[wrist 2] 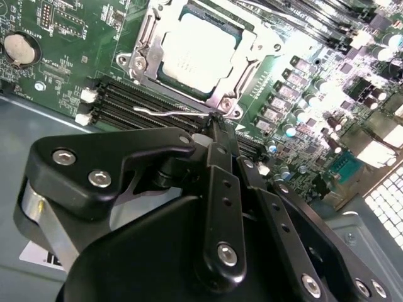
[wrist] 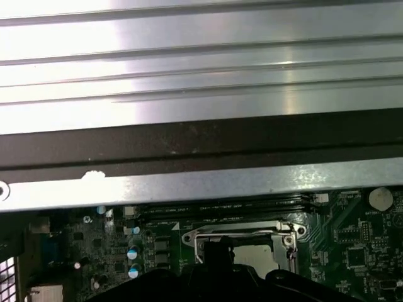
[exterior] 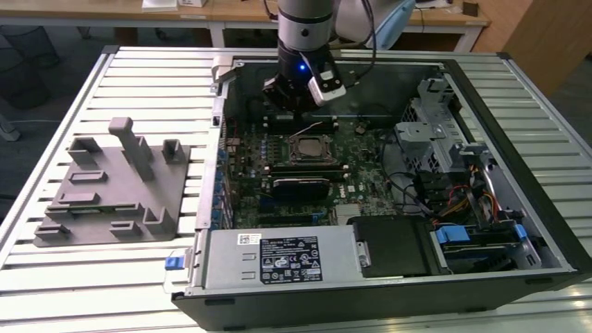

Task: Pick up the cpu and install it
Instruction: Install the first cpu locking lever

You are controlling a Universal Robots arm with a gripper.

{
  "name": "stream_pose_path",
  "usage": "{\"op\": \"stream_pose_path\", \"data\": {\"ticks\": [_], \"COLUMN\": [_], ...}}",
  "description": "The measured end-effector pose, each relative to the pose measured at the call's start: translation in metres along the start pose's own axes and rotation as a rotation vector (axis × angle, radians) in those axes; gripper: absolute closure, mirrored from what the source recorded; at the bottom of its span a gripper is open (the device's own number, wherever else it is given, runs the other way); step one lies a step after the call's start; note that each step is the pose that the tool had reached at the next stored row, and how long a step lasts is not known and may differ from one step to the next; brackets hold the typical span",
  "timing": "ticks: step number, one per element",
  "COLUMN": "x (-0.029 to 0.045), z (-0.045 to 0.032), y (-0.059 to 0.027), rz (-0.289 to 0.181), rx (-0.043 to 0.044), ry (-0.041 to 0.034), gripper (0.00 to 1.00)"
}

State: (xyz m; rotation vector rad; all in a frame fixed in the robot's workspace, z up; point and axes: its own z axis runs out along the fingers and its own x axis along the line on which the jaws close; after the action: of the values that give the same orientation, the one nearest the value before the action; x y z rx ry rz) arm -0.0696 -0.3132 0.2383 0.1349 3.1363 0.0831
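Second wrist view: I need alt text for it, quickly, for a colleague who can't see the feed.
The cpu lies in the metal-framed socket on the green motherboard. The black tool, closed, points at the socket's edge, its tip beside a thin wire lever.

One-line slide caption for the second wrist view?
The cpu seated in its motherboard socket, the shut gripper at the end of the wire latch lever.
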Motion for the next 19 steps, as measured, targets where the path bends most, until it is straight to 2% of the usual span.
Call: {"op": "stream_pose_path", "data": {"ticks": [2,3,6,9,13,19], "x": [-0.0004,-0.0005,-0.0015,-0.0054,-0.0072,-0.0089], "z": [0.0014,0.0025,0.0051,0.0066,0.0084,0.0126], "y": [0.0000,0.0000,-0.0002,0.0001,0.0002,0.0036], "rz": [0.000,0.000,0.000,-0.002,-0.038,-0.045], "rx": [-0.0157,-0.0176,-0.0176,-0.0179,-0.0178,-0.0182], "ry": [0.0013,0.0011,0.0014,0.0018,0.0039,0.0041], "gripper": [0.89,0.89,0.89,0.89,0.89,0.89]}}
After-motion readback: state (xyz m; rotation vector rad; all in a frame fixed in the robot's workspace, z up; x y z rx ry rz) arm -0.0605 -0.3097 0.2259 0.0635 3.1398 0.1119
